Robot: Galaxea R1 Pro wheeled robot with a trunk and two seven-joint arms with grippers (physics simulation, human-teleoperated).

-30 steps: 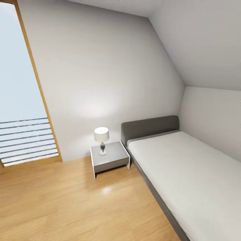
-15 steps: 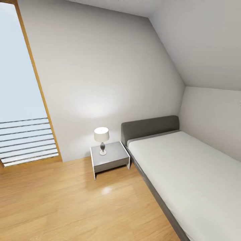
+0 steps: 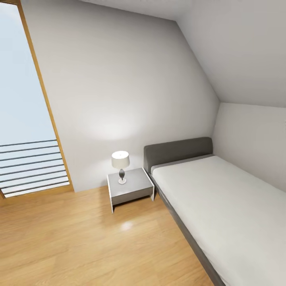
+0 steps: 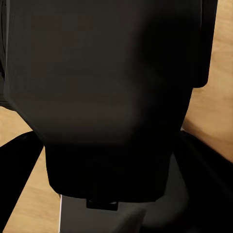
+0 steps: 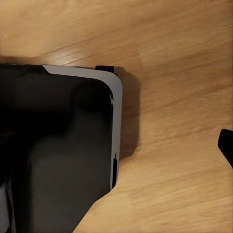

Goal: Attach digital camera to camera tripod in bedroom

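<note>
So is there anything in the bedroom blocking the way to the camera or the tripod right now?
That can't be judged here. The head view shows a bed, a nightstand with a lamp, a tall window and wood floor. The wrist views show dark robot bodywork over that floor.

I can read no text, label, brand, number or sign anywhere. The white wall [image 3: 119, 79], the bed [image 3: 222, 206], the nightstand [image 3: 131, 190] with its lamp [image 3: 120, 159] at about 6 o'clock below the wall, and the wood floor [image 5: 170, 58] all stand plain and unmarked.
</note>
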